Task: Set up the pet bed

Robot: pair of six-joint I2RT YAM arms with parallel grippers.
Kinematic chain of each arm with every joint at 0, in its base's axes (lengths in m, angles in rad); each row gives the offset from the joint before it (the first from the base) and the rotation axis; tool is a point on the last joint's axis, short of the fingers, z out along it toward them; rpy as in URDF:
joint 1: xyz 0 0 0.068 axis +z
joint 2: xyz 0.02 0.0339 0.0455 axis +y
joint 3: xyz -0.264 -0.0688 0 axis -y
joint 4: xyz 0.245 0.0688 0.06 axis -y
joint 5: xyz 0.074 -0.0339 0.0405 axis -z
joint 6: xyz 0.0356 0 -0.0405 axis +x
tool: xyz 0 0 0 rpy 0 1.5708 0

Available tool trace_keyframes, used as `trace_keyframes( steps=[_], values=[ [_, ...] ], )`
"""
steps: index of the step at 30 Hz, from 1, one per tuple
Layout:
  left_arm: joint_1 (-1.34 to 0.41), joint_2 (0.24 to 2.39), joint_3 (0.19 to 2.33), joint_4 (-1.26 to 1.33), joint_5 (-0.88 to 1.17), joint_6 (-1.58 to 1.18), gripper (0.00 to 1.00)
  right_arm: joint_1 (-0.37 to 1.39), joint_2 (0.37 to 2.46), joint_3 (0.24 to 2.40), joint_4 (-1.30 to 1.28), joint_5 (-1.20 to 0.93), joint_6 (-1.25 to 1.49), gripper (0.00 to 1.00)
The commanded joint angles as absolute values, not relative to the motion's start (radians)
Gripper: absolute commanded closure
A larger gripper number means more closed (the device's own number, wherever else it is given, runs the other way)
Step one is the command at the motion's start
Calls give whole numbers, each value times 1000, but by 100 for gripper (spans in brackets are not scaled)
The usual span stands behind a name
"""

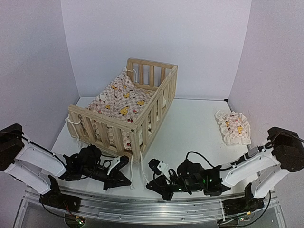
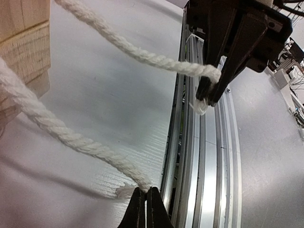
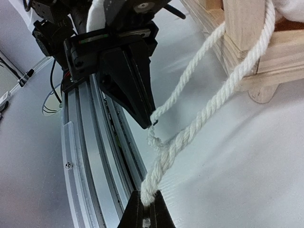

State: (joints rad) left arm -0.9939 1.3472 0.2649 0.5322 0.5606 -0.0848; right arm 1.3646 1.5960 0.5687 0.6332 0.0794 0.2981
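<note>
The pet bed (image 1: 102, 118) stands on the table (image 1: 190, 128) left of centre, its near corner just beyond both grippers. A duck-print cushion (image 1: 121, 99) lies inside it and a small matching pillow (image 1: 233, 126) lies well apart at the right. The left gripper (image 2: 141, 202) is pressed together on the frayed end of one white cord (image 2: 61, 135) – the right gripper (image 3: 147, 204) likewise pinches the end of a second cord (image 3: 183, 137). Both cords lead from the bed's near corner post and run side by side to the two grippers, low over the near table edge.
</note>
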Motion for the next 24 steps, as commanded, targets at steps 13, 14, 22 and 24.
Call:
trace_keyframes(
  steps=[13, 14, 22, 24],
  values=[
    [-996, 1121, 341, 352, 605, -107, 56, 1361, 1655, 752, 548, -52, 475, 100],
    [-1001, 1121, 347, 362, 605, -171, 57, 1361, 1668, 760, 564, -54, 476, 100],
    [-1011, 1189, 360, 401, 627, -326, 47, 1362, 1775, 840, 643, -107, 468, 100],
    [-1011, 1216, 373, 407, 634, -323, 45, 1362, 1792, 857, 646, -113, 458, 100]
  ],
)
